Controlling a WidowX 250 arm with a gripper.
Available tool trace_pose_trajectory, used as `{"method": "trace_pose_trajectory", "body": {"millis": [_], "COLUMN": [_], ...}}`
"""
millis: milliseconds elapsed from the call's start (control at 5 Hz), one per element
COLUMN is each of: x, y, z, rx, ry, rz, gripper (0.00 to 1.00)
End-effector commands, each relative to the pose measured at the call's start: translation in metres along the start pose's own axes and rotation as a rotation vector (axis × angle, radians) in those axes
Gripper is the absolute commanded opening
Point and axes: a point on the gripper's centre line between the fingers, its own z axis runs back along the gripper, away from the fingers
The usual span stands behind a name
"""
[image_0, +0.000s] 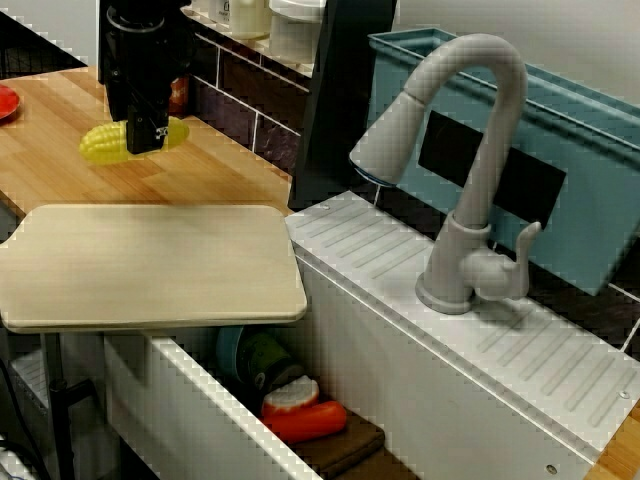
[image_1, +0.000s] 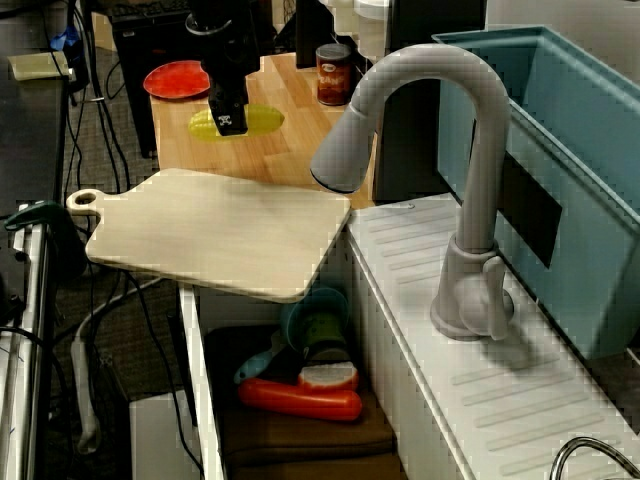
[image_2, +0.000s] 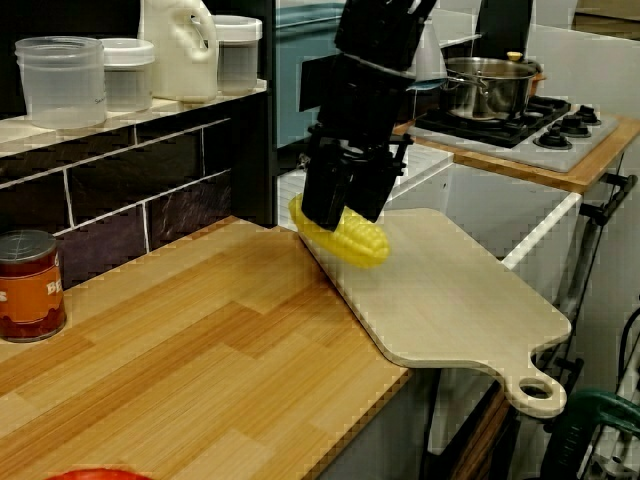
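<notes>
View over the faucet: you see the pincer (image_0: 146, 138) come straight down on the corn cob (image_0: 100, 143), its fingers clamped across the cob's middle, so that a yellow end shows on either side of the dark fingers. The cob's long axis runs left to right in this view, roughly along the far edge of the cutting board (image_0: 150, 262), and it sits over the wooden desk (image_0: 60, 175) just beyond that board. The faucet (image_0: 480, 150) and the teal bin (image_0: 570, 140) stand well apart, to the right. View along the sink: the pincer (image_1: 230, 122) covers the middle of the corn cob (image_1: 264, 119), which lies between the red plate (image_1: 177, 78) and the board's far edge; a can (image_1: 332, 72) stands near the wall. View from the desk's end: the pincer (image_2: 346, 206) stands directly above the corn cob (image_2: 354, 241), fingers straddling its width, with the long axis running from the wall side down toward you, at the seam where board meets desk. The cob hangs clear of the surface.
</notes>
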Motion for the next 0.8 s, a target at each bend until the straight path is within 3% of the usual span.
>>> {"method": "trace_pose_trajectory", "body": {"millis": [0, 600], "x": [-0.001, -0.019], "y": [-0.002, -0.042], "z": [0.01, 0.019], "rx": [0.039, 0.053], "ry": [-0.073, -0.121], "rz": [-0.11, -0.221], "gripper": [0.0, 0.0]}}
